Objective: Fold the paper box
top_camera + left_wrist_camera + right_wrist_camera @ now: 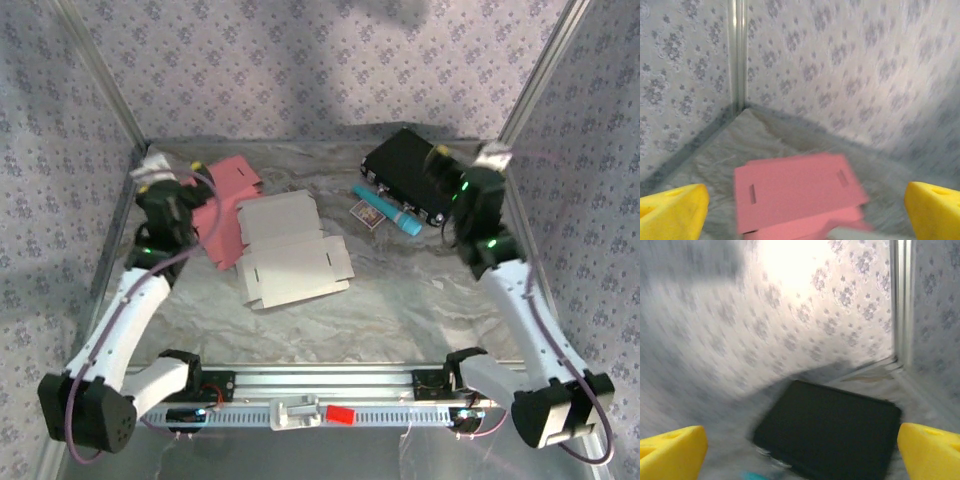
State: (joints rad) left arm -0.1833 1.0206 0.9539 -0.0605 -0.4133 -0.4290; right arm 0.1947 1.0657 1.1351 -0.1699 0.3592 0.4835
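Left tool [802, 212] wide open, empty; right tool [800, 452] wide open, empty.

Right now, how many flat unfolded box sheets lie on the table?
2. The pink sheet lies at the back left. The white sheet lies just right of it, near the centre, overlapping its edge. Another may be hidden under them.
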